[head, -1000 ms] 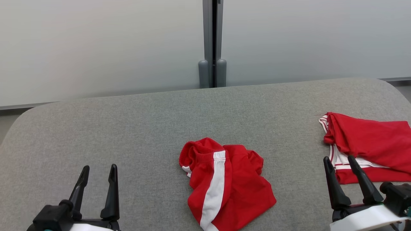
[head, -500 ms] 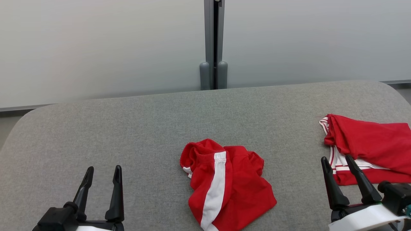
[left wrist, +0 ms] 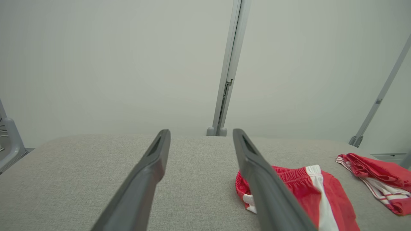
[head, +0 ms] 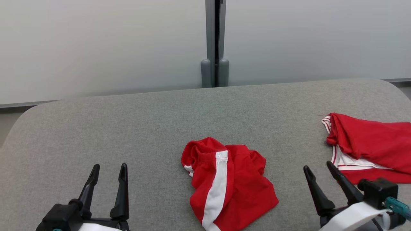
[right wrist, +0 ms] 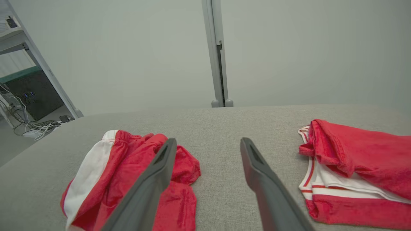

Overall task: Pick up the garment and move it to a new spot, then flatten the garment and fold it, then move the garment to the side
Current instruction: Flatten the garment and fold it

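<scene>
On the grey padded table (head: 128, 128): crumpled garment (head: 228, 186) untouched, both grippers released

Head view. The crumpled garment, red with one broad white stripe, lies bunched at 6 o'clock on the table, near the front edge. Its gathered waistband sits at the 11 o'clock end of the heap. A second garment (head: 369, 144), red with white trim and loosely folded, lies at 3 o'clock, well apart from the first. A grey post (head: 215, 41) stands behind the table at 12 o'clock, between two pale wall panels.

Left gripper (head: 109, 165): at 7 o'clock, fingers spread and pointing toward 12 o'clock, nothing between them. It stands clear of the crumpled garment.

Right gripper (head: 317, 165): at 5 o'clock, fingers parted and tilted toward 11 o'clock, holding nothing. It sits between the two garments and grips neither.

Left wrist view. The crumpled garment appears at 4 o'clock, partly behind one finger; whether they touch cannot be told.

Right wrist view. The crumpled garment lies at 8 o'clock and the second garment at 4 o'clock, with bare table between the open fingers.
</scene>
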